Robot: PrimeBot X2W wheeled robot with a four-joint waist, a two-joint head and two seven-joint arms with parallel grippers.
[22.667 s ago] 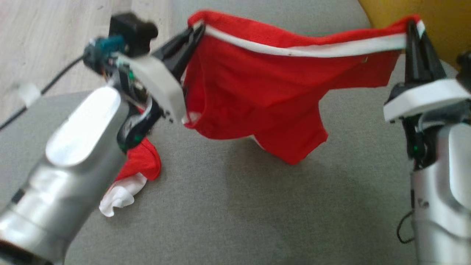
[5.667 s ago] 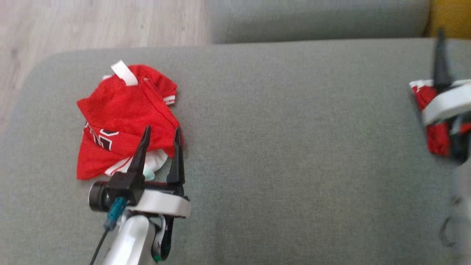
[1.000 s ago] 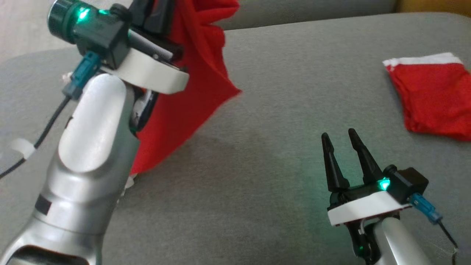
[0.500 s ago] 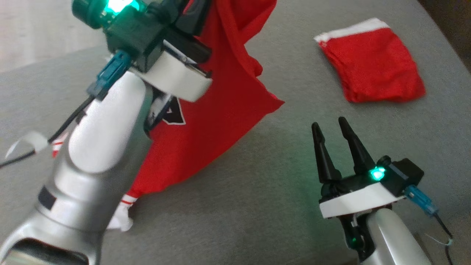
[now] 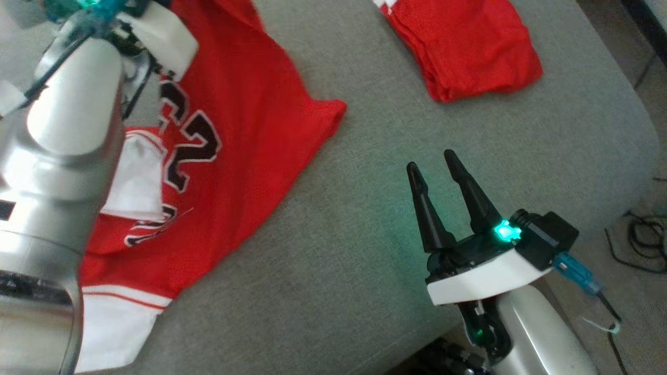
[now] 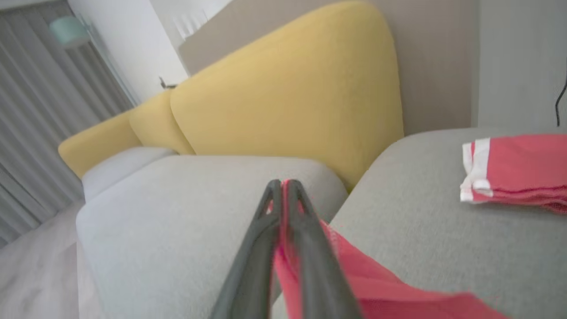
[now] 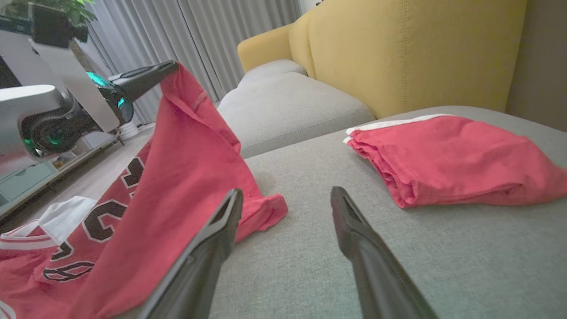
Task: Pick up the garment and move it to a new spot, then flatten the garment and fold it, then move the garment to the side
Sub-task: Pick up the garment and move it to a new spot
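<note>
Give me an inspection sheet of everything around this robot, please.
Surface: grey sofa cushion.
Job's things: red jersey, one edge held up, the rest draped on the cushion; folded red garment lying at the far right.
Clutter: nothing seen.
Tools: left tool shut on the jersey; right tool open and empty, over the cushion.
Cables: dark cables below the cushion's right edge.
Surroundings: yellow backrest, grey curtains.

Place: we're in a home living room | upper right: yellow sofa back [image 7: 412, 53] behind grey seat cushions [image 7: 292, 102] | upper left: long curtains [image 7: 199, 35], potted plant [image 7: 57, 9]
</note>
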